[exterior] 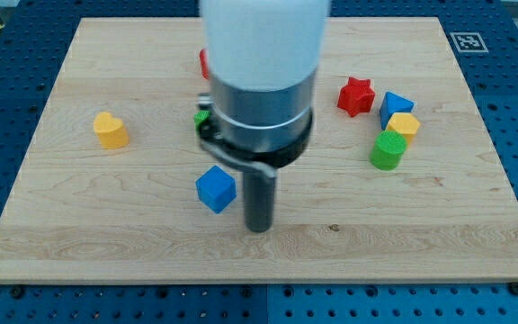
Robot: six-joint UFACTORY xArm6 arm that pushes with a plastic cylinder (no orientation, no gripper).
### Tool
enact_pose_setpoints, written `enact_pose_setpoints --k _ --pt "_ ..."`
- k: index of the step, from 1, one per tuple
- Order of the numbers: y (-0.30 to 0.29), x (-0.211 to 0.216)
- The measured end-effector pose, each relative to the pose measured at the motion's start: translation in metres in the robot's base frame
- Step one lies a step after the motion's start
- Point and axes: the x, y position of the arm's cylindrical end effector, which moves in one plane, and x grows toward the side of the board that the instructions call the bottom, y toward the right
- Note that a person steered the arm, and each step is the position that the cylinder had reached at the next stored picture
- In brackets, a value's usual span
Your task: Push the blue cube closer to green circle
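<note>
The blue cube (215, 189) lies on the wooden board (79, 225), left of centre. The green circle (388, 150), a short green cylinder, stands at the view's right. My tip (257, 226) rests on the board just right of and slightly below the blue cube, with a small gap between them. The arm's white and grey body hides the board's top middle.
A yellow heart block (111, 130) is at the left. A red star (356, 96), a blue block (394, 106) and a yellow block (404, 125) cluster above the green circle. A red block (203, 63) and a green block (201, 117) peek out behind the arm.
</note>
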Motion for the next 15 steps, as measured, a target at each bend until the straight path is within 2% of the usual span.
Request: enact_pose_setpoints --k 1,2,3,4,7,10,11,12,13,15 --pt "-0.057 -0.004" --pt "-0.074 -0.033" --pt "-0.074 -0.033" --pt "-0.048 -0.033" --pt "-0.025 -0.053" --pt "0.020 -0.051" --pt "0.028 -0.035" --pt "0.052 -0.042" --pt "0.058 -0.049" --pt "0.020 -0.088"
